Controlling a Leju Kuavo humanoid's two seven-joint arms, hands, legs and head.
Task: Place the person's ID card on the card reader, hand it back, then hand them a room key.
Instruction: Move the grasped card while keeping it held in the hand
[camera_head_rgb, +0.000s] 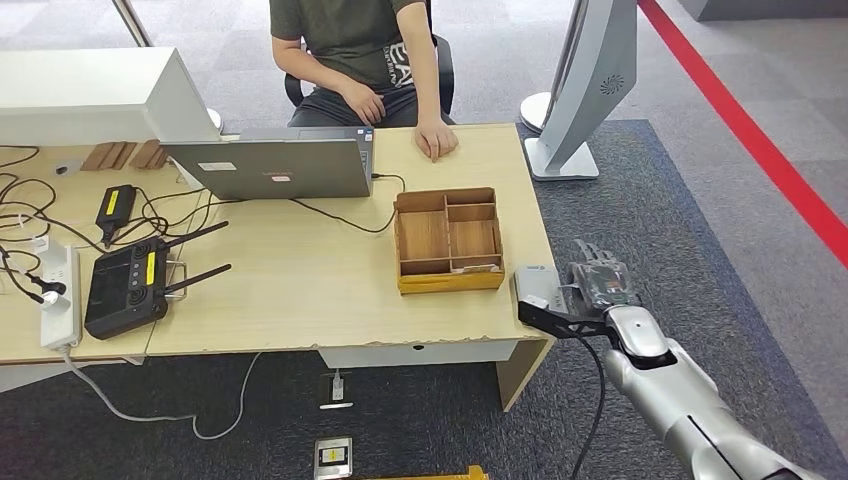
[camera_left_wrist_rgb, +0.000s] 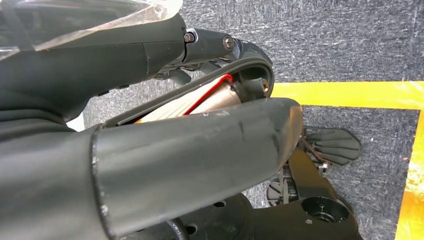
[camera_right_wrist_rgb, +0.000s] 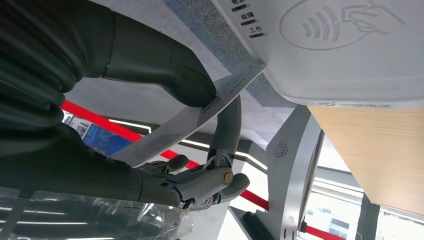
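Note:
The white card reader (camera_head_rgb: 538, 283) lies at the table's front right corner; the right wrist view shows its contactless symbol (camera_right_wrist_rgb: 350, 50). My right hand (camera_head_rgb: 600, 283) hovers just right of the reader, off the table's edge. In the right wrist view, this hand (camera_right_wrist_rgb: 100, 125) pinches a pale ID card (camera_right_wrist_rgb: 185, 125) between thumb and finger, with the card's far corner at the reader's edge. A wooden divided tray (camera_head_rgb: 448, 240) sits beside the reader, with something flat and pale in its front right slot. My left hand (camera_left_wrist_rgb: 175, 165) hangs over the floor with its fingers extended and nothing in it.
A person sits across the table with one hand (camera_head_rgb: 437, 140) resting on its far edge. An open laptop (camera_head_rgb: 275, 165), a black controller with antennas (camera_head_rgb: 125, 285), a power strip (camera_head_rgb: 58, 300) and cables cover the table's left half. A grey stand (camera_head_rgb: 580, 90) rises at the far right.

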